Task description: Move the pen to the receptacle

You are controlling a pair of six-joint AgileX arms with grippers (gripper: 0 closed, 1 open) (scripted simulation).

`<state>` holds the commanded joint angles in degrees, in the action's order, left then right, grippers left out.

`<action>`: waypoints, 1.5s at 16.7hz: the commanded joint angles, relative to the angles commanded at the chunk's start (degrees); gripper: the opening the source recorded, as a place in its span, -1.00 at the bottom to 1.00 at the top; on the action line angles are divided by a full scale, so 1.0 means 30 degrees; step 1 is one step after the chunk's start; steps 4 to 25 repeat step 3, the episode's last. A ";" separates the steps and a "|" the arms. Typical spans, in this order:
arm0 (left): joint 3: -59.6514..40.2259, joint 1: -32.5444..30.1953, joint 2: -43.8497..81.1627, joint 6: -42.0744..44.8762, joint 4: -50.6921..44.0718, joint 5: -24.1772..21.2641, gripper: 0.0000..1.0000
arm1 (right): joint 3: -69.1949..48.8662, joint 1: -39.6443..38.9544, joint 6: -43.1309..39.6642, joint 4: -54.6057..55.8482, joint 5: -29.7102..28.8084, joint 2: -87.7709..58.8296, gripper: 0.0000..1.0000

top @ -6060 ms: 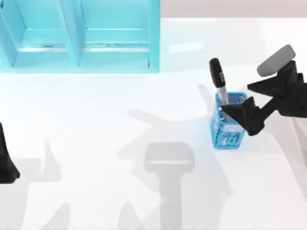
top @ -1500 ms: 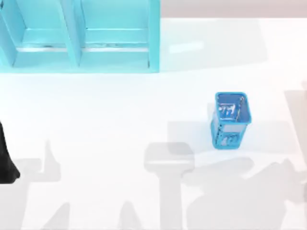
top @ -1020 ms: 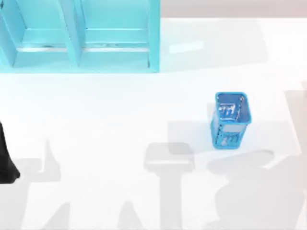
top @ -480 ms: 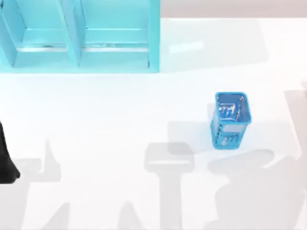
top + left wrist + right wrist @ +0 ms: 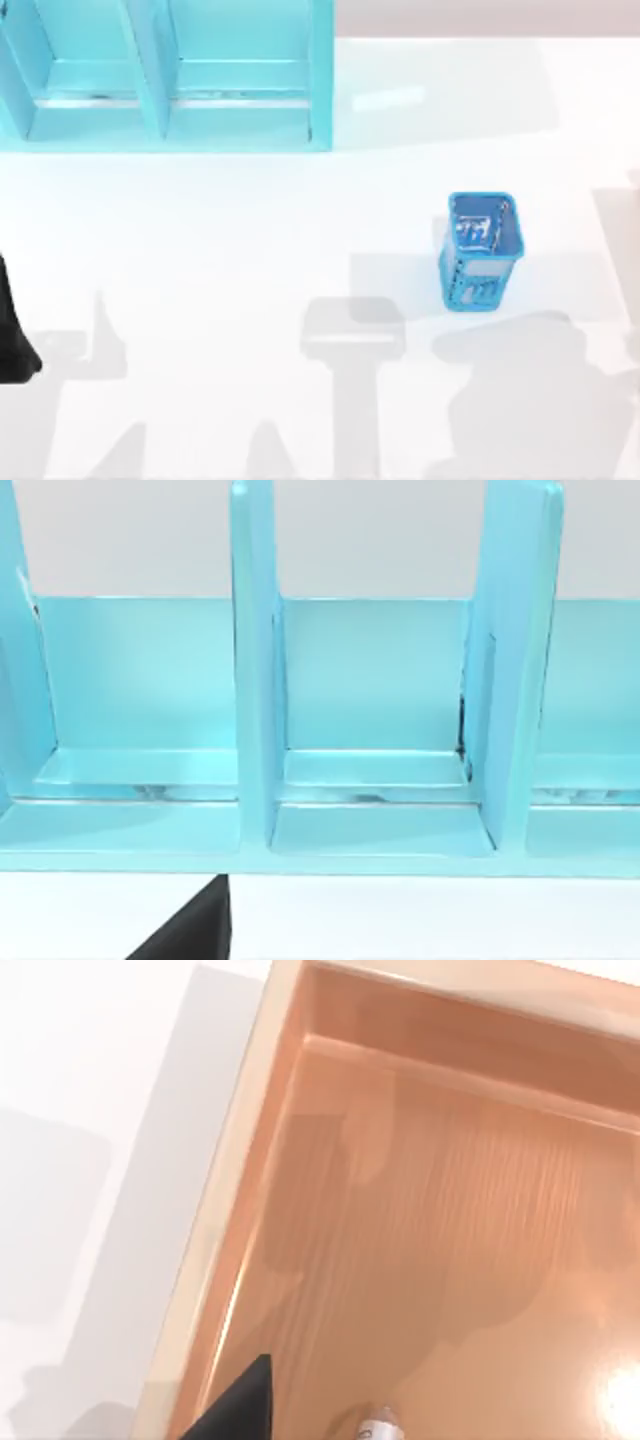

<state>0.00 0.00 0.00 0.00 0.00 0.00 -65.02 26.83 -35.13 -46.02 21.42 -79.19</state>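
Observation:
The receptacle [image 5: 450,1220] is a shallow copper-brown wooden tray, seen from above in the right wrist view. A black part of my right gripper [image 5: 240,1408] hangs over the tray's near side wall. Beside it, over the tray floor, the grey-white end of the pen [image 5: 378,1426] pokes in at the picture's edge. Whether the pen is held or lying in the tray cannot be made out. My left arm [image 5: 10,340] is parked at the table's far left edge, and a black part of my left gripper [image 5: 190,935] faces the cyan shelf.
A small blue mesh cup [image 5: 480,250] stands upright right of the table's centre with nothing sticking out of it. A cyan shelf unit with upright dividers [image 5: 165,75] spans the back left. Arm shadows lie across the front of the white table [image 5: 250,230].
Six seconds ago my right gripper was at the blue cup with the pen standing in it. Now the cup is empty and the right arm has left the top view; its shadow shifted slightly.

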 joint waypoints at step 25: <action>0.0000 0.0000 0.0000 0.0000 0.0000 0.0000 1.00 | 0.0000 0.0000 0.0000 0.0000 0.0000 0.0000 1.00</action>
